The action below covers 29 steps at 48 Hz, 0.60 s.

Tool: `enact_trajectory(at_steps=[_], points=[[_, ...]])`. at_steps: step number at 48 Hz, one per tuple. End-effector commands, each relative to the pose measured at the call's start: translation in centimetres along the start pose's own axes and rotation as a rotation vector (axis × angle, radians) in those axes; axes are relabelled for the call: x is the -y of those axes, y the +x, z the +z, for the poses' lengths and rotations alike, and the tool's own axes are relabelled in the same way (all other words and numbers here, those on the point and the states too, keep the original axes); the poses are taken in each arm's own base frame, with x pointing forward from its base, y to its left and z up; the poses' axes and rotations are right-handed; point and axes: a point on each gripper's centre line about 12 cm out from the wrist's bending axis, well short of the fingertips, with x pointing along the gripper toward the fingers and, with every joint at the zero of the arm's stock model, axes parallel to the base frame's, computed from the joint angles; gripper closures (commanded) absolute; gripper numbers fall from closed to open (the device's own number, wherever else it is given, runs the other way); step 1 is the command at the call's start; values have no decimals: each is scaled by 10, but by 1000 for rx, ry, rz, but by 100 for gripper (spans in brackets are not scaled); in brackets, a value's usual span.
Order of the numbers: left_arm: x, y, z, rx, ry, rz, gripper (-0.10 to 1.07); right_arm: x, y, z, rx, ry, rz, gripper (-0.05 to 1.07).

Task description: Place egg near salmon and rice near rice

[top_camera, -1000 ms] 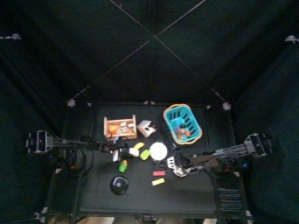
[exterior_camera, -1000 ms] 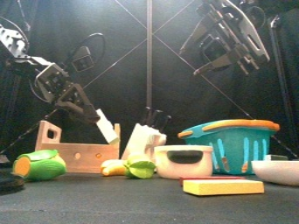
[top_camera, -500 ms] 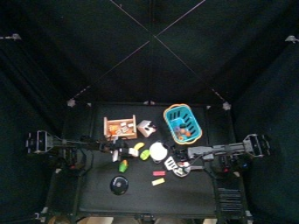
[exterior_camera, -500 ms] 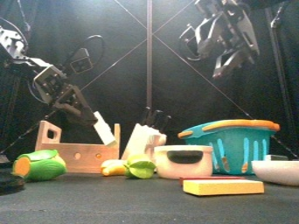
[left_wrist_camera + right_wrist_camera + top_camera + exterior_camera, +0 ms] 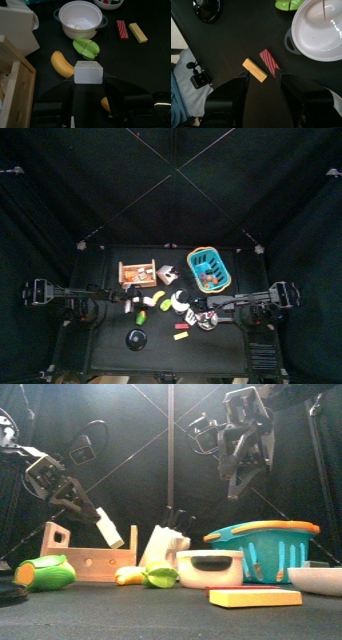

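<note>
Egg [image 5: 254, 70]: lies flat on the worktop [image 5: 224, 47], well below the right gripper [image 5: 262, 76] and almost straight ahead of it, just off the gripper's centre line toward one jaw. Runs with its long axis on a slant to the line between the two jaws, neither across it nor along it, so probably calls for a wrist turn before any descent, if it needs shifting at all. Sits just beside the red striped salmon [image 5: 269, 61], at a slight angle to it, the near corners close but not touching. Looks, on that showing, already in place or nearly so. Lies much nearer the right gripper than the left, with the white pot [image 5: 328, 30] farther off past the salmon. Right gripper: spread wide, empty, touching nothing, high over the worktop in the front view. Left gripper [image 5: 88, 81]: pinching a white rice block [image 5: 87, 71] between its jaw tips, clear of the worktop, above a banana [image 5: 61, 64] and a green piece [image 5: 87, 48], with the egg well away beyond them. Judged from this, egg work for the right arm and rice work for the left.
</note>
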Motion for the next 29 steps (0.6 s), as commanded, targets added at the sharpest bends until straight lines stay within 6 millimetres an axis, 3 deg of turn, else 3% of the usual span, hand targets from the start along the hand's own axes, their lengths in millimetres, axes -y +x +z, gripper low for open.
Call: enact_trajectory(at_steps=[1,14,20,29], points=[[-1,-6,0,3,-30,25,42,-6,-7,6,56,-42,21,22],[13,-25,-17,-43,-179,41,42,-7,-6,11,123,-136,9,22],[23,-26,-28,-84,-227,18,41,-5,-4,11,135,-145,8,22],[22,-28,-43,-159,-271,48,41,0,1,7,134,-142,1,22]])
